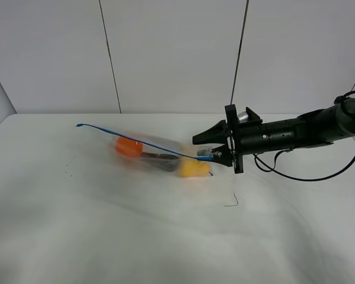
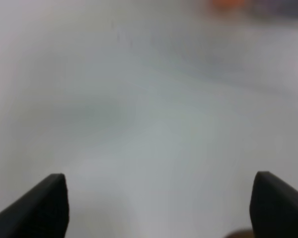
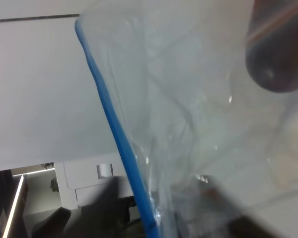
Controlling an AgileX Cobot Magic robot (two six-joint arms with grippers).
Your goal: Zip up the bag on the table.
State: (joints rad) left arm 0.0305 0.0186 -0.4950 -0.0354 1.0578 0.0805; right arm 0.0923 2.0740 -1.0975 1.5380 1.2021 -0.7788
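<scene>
The bag (image 1: 160, 155) lies on the white table (image 1: 106, 236), clear plastic with an orange (image 1: 129, 147), a dark eggplant (image 1: 160, 160) and a yellow pear (image 1: 193, 168) inside. Its blue zip strip (image 1: 136, 141) runs raised from the far left end to my right gripper (image 1: 208, 155), which is opening and letting go of the strip's right end above the pear. In the right wrist view the strip (image 3: 114, 134) runs down between the blurred fingers, with the eggplant (image 3: 278, 54) behind the plastic. My left gripper (image 2: 159, 208) is open and empty over bare table (image 2: 149, 109); it does not show in the exterior view.
A small dark mark (image 1: 232, 201) sits on the table right of the bag. A black cable (image 1: 296, 176) hangs under the right arm. A panelled wall stands behind the table.
</scene>
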